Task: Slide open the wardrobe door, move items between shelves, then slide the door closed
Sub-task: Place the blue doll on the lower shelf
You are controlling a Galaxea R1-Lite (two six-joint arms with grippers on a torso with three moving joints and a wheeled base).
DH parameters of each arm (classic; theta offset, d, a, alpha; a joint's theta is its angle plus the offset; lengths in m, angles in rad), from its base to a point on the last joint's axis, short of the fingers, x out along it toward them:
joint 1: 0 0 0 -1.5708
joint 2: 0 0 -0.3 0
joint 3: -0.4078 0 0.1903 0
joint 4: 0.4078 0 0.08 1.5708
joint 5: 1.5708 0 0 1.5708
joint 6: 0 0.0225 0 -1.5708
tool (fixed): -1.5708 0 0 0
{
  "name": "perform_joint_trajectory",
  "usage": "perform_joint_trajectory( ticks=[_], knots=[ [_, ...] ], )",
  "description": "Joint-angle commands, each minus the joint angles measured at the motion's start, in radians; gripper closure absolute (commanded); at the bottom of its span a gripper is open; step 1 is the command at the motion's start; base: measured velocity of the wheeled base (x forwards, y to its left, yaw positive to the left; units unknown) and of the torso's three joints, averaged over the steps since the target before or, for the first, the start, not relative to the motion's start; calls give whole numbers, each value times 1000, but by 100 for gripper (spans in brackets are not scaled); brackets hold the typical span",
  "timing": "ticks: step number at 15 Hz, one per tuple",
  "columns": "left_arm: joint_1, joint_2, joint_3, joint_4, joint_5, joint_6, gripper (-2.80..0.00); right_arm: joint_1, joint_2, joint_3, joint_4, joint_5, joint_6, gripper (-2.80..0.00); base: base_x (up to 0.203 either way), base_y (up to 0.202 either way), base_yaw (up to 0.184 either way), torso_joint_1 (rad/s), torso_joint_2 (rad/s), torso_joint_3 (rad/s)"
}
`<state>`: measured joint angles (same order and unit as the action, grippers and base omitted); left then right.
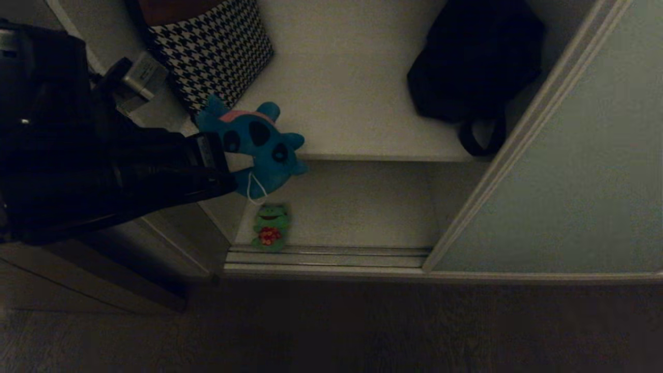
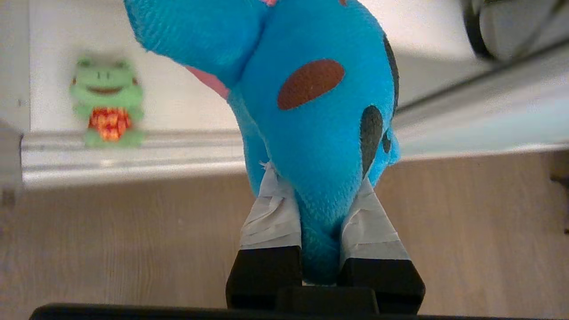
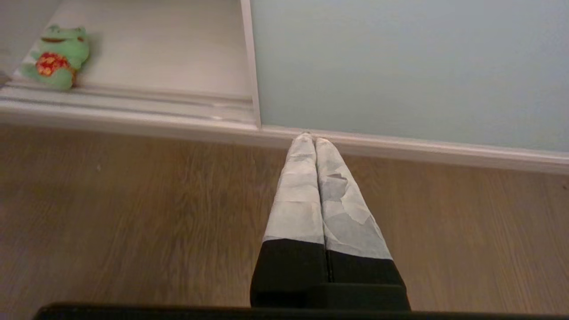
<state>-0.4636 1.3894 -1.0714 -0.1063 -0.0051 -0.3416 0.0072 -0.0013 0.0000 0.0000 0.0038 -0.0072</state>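
Observation:
A teal-blue plush toy (image 1: pixel 259 142) with a small pink patch hangs in front of the upper shelf's (image 1: pixel 362 103) front edge, at its left end. My left gripper (image 1: pixel 225 158) is shut on its lower part. In the left wrist view the taped fingers (image 2: pixel 273 218) pinch the plush toy (image 2: pixel 311 111) from both sides. The sliding wardrobe door (image 1: pixel 570 181) stands pushed to the right, leaving the compartment open. My right gripper (image 3: pixel 311 138) is shut and empty, low over the wood floor by the door's (image 3: pixel 400 62) bottom rail.
A green frog plush (image 1: pixel 269 226) sits on the bottom shelf (image 1: pixel 362 207) near the track, below the held toy. A houndstooth bag (image 1: pixel 217 52) stands at the upper shelf's left. A black bag (image 1: pixel 471 62) lies at its right. Wood floor (image 1: pixel 362 326) lies in front.

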Motion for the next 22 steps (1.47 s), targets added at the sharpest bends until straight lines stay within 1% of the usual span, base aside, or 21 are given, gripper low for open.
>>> perform_joint_trajectory(
  ticks=[1,4,9,12,15,18,22],
  knots=[
    [11,25,12,-2,1,2,0,0,-2,0,0,1,0,0,-109,0,-5,-12,2,9],
    [37,113,39,-2,8,5,0,0,-2,0,0,1,0,0,0,0,0,0,0,0],
    [41,304,125,-8,-1,-1,0,0,-2,0,0,1,0,0,0,0,0,0,0,0],
    [40,428,134,-20,-43,4,0,0,-2,0,0,1,0,0,0,0,0,0,0,0],
    [41,567,62,-24,-60,10,0,0,-2,0,0,1,0,0,0,0,0,0,0,0],
    [50,710,-81,-24,-60,15,0,0,-2,0,0,1,0,0,0,0,0,0,0,0],
    [71,882,-271,-25,-61,46,0,0,-2,0,0,1,0,0,0,0,0,0,0,0]
  ],
)
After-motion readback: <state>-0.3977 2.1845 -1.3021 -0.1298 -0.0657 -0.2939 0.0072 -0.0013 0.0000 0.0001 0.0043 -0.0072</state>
